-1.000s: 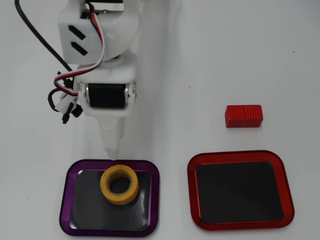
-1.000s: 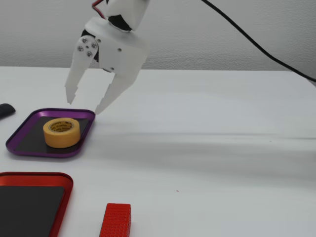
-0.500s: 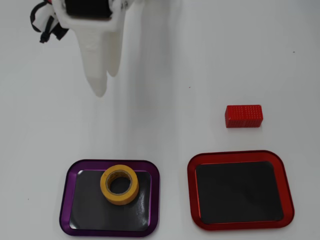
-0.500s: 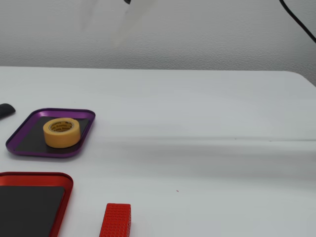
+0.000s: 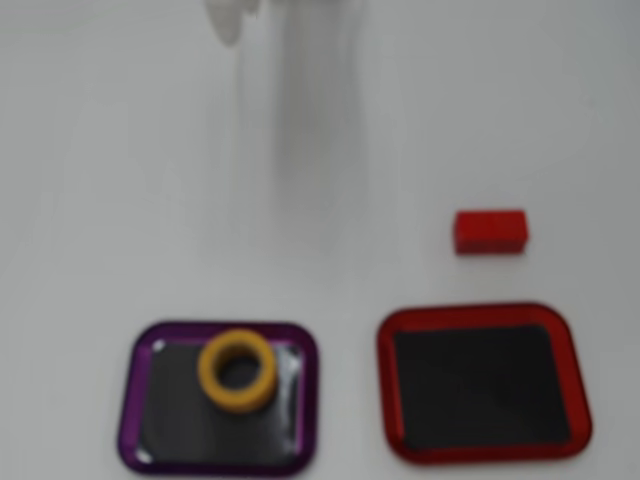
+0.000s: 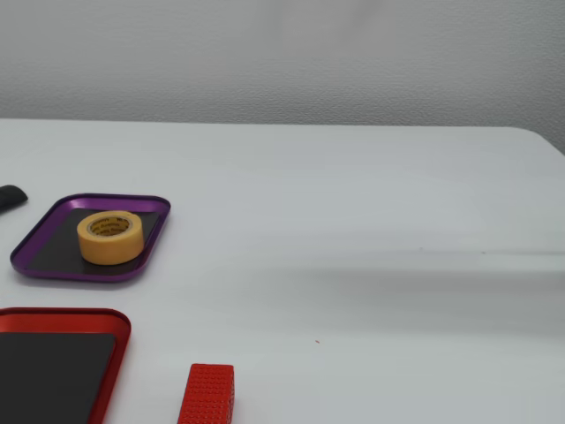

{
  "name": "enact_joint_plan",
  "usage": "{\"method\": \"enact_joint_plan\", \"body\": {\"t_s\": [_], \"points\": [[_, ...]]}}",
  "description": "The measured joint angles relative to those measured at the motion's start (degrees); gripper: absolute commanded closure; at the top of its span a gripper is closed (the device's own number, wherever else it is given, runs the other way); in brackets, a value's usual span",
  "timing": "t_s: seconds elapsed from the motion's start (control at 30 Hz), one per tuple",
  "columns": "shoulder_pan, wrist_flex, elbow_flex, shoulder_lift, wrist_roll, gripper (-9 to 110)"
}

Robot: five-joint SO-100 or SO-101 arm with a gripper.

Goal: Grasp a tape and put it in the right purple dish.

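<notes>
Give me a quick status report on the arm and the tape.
Gripper barely in overhead view at top edge, blurred, state unclear. Tape flat inside purple dish. Red dish empty, red block apart on table. Nothing in the way.

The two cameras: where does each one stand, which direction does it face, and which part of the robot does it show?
Overhead view: above the table, facing straight down; only a blurred white gripper tip shows at the top edge.
Fixed view: low at the table's side, facing across it toward a wall; no robot part shows.
Both show the tape lying in the purple dish, the red dish and the red block.
</notes>
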Motion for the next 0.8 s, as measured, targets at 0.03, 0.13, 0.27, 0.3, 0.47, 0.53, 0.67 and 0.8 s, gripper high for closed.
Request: {"method": "enact_joint_plan", "body": {"t_s": [0.03, 0.13, 0.27, 0.3, 0.47, 0.53, 0.67, 0.8], "points": [[0.0, -1.0, 3.8, 2.9, 0.0, 88], [0.0, -4.9, 15.2, 11.9, 0.0, 88], [0.0, -10.4, 30.6, 24.3, 0.0, 88], [0.0, -11.9, 34.5, 27.4, 0.0, 87], [-0.2, -18.3, 54.4, 41.7, 0.0, 87], [-0.2, -21.5, 62.2, 46.8, 0.0, 87], [-0.3, -25.8, 76.6, 56.9, 0.0, 84], [-2.4, -26.6, 87.4, 66.6, 0.4, 80]]}}
